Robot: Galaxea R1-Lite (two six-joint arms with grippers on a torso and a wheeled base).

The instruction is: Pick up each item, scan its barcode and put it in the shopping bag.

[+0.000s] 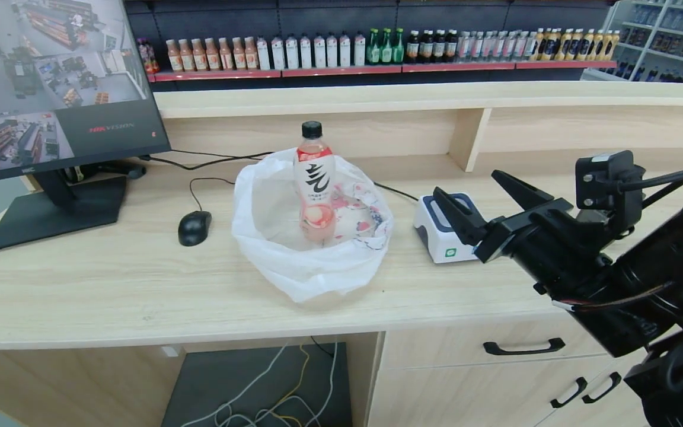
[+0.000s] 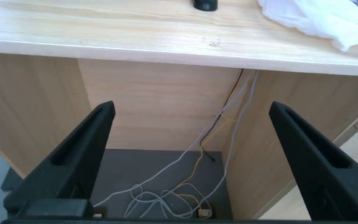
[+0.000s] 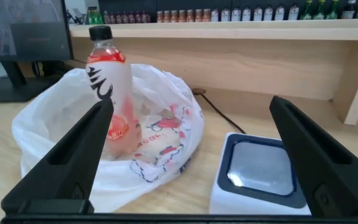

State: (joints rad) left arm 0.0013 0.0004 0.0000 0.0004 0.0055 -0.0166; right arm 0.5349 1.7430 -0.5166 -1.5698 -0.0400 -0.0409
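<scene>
Bottle [image 1: 316, 184]: upright inside the shopping bag [image 1: 270, 237], cap above its rim.
Scanner [image 1: 445, 228]: just beside the bag.
Right gripper [image 1: 469, 185]: jaws spread, holding nothing, over the scanner.
Left gripper [image 2: 191, 109]: jaws spread, apparently below the counter [image 1: 80, 284] edge, well apart from the bag.

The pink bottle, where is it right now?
In the head view the bottle stands upright inside the white shopping bag in the middle of the counter, between the mouse on the robot's left and the scanner on its right.
</scene>
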